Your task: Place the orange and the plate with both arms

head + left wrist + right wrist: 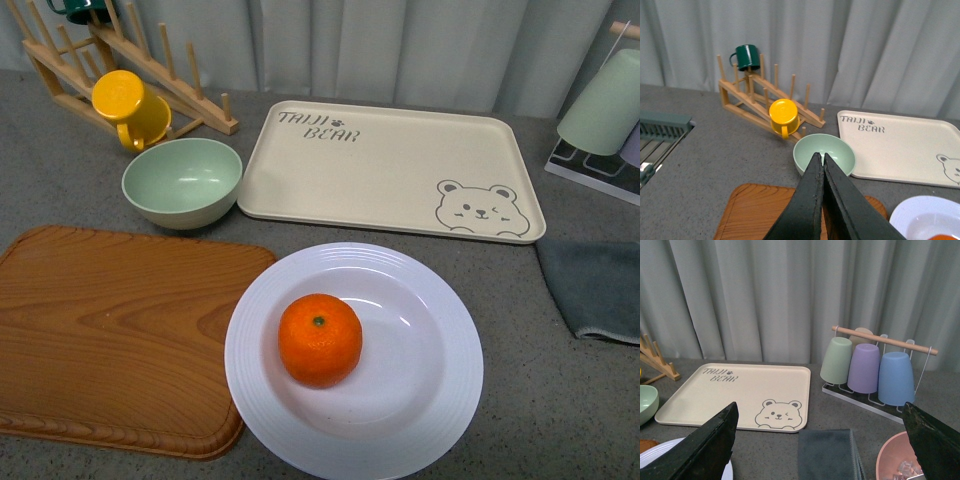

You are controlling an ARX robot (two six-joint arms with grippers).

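The orange (320, 340) sits in the well of the white plate (440, 400) at the front middle of the grey table in the front view. Neither arm shows in that view. In the left wrist view my left gripper (821, 159) is shut and empty, its black fingers pressed together above the wooden board (757, 212), with the plate's rim (905, 215) and a sliver of the orange (945, 237) at the corner. In the right wrist view my right gripper (822, 415) is open wide and empty, high over the grey cloth (827, 455); a bit of the plate's rim (652, 450) shows.
A wooden board (110, 340) lies left of the plate. Behind are a pale green bowl (182, 182), a cream bear tray (390, 170), and a wooden rack (130, 75) with a yellow mug (130, 105). A cup rack (867, 365), grey cloth (595, 290) and pink bowl (900, 460) stand right.
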